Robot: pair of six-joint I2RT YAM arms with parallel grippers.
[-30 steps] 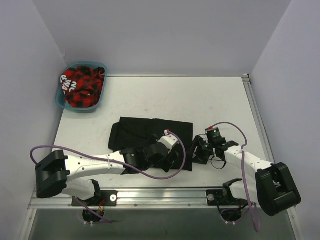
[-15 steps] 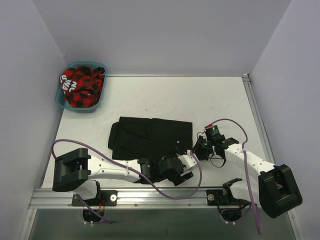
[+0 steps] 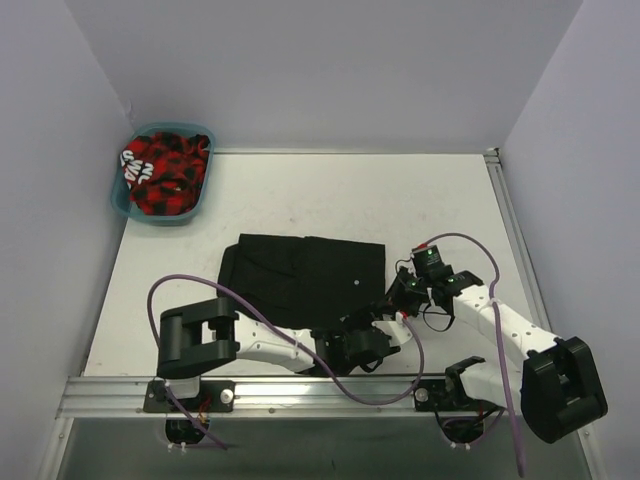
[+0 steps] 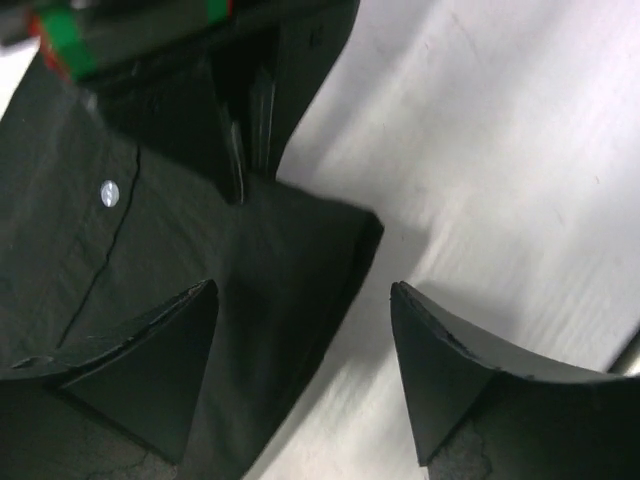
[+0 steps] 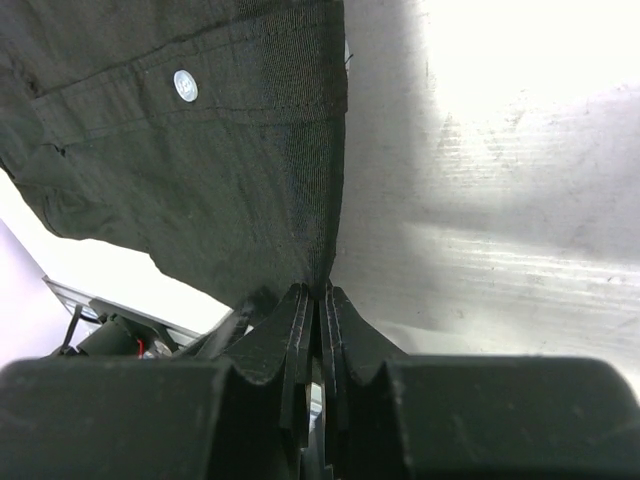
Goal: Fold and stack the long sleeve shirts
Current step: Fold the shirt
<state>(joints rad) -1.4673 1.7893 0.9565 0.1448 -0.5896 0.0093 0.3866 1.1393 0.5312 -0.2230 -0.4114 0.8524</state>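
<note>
White tabletop (image 3: 300, 190), enclosed by pale lilac walls (image 3: 320, 70), viewed from above. The black long sleeve shirt (image 3: 300, 275) lies flat as a folded rectangle near the middle of the table, somewhat toward the near edge. One small pale button (image 3: 357, 284) shows close to its right side. The wrist views show the same button on a stitched placket.

The right gripper (image 3: 395, 298) meets the shirt at its near right corner. In the right wrist view its fingers (image 5: 296, 320) are pressed together, with the cloth's edge pinched between the tips and the fabric (image 5: 200, 170) spreading away from them. The left wrist view shows these closed fingers from the other side, gripping the corner from above.

The left gripper (image 3: 378, 322) sits just beside the right one at that corner. Its jaws are spread wide and hold nothing. In the left wrist view one fingertip (image 4: 150, 370) is over the cloth and the other over bare table, with the shirt's corner (image 4: 320, 240) between them. Whether the fingertips touch the surface cannot be told.

Purple cables (image 3: 200, 290) loop along both arms. A metal rail (image 3: 320, 395) carries the arm bases at the near edge. A teal plastic basket (image 3: 160, 219) stands at the far left corner, well apart from the shirt, and holds a crumpled red-and-black patterned garment (image 3: 165, 175).
</note>
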